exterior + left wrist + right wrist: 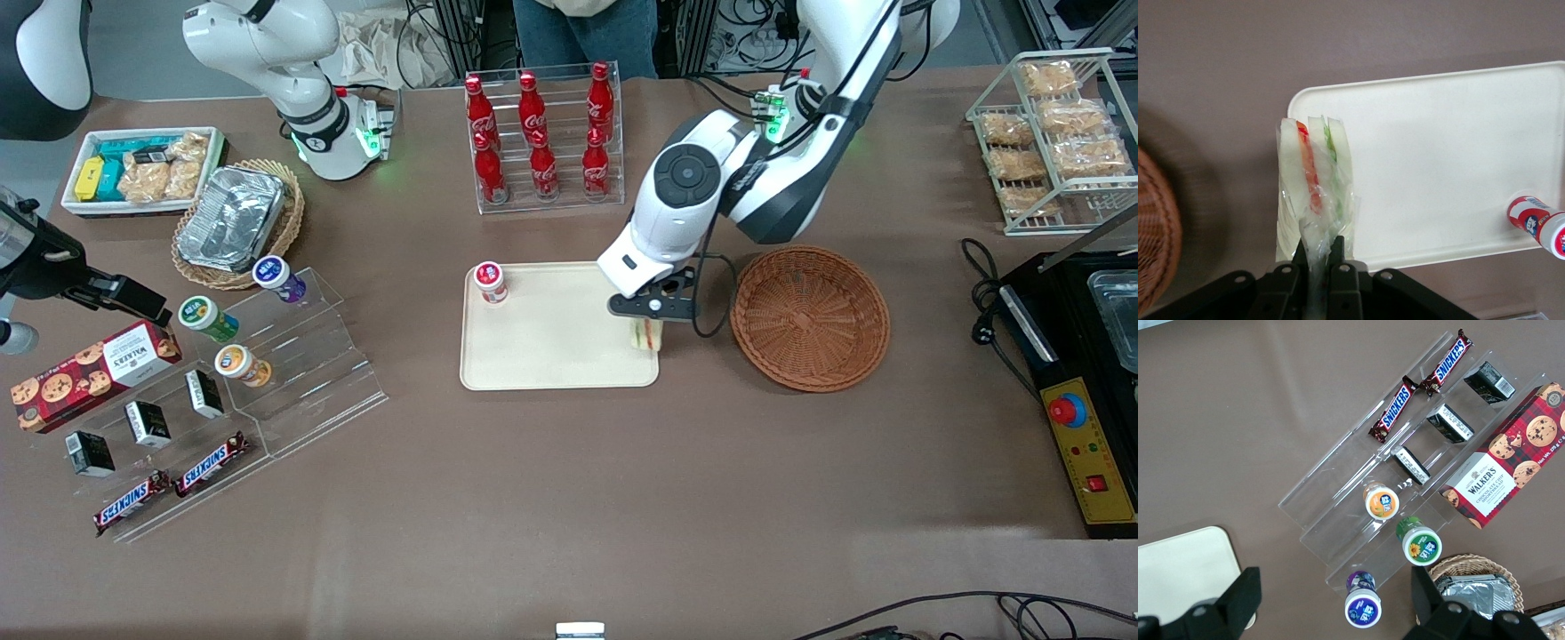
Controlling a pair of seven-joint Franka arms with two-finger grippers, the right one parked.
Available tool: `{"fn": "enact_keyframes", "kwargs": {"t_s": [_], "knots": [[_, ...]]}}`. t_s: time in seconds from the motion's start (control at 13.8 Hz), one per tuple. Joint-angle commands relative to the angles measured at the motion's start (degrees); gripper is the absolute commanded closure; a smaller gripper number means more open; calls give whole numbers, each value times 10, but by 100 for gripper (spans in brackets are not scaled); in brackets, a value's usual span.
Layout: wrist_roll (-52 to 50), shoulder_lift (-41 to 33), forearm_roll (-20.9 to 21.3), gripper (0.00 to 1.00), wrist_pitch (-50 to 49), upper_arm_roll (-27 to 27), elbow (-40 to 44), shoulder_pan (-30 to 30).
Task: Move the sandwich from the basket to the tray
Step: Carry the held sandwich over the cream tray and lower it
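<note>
Sandwich (1313, 175) in the air, and the end effector (650, 331) has it pinched tight between two black fingers (1336, 257), clamped on the crinkled clear wrap at one narrow end so the wedge hangs out from the grip. It sits right over the rim of the tray (551, 356), at the edge nearest the basket (810, 316), partly above cream plastic and partly above the brown surface (569, 498); its lower end does not touch the tray. This looks a light, soft load: pale bread slices, a red strip and a green leaf between them, all loose inside thin film. That film looks slippery and the bread would likely squash, so a firm but gentle hold at the wrapped end, as now, seems the sensible spot rather than across the layers. The tray is smooth, flat and rigid, with rounded corners and a low lip, so the wedge should lie down easily. The basket, round and woven in reddish-brown wicker, stands empty just beside the tray. A small red-and-white pot (490, 283) stands at a corner of the tray toward the parked arm, well apart from the drop zone.
</note>
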Motion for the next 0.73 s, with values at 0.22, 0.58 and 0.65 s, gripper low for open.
{"fn": "enact_keyframes", "kwargs": {"t_s": [0.22, 0.58, 0.65], "knots": [[3, 59, 9, 100, 72, 8, -12, -31], [-5, 98, 61, 100, 94, 10, -5, -28], [-5, 98, 60, 64, 94, 12, -5, -27]]}}
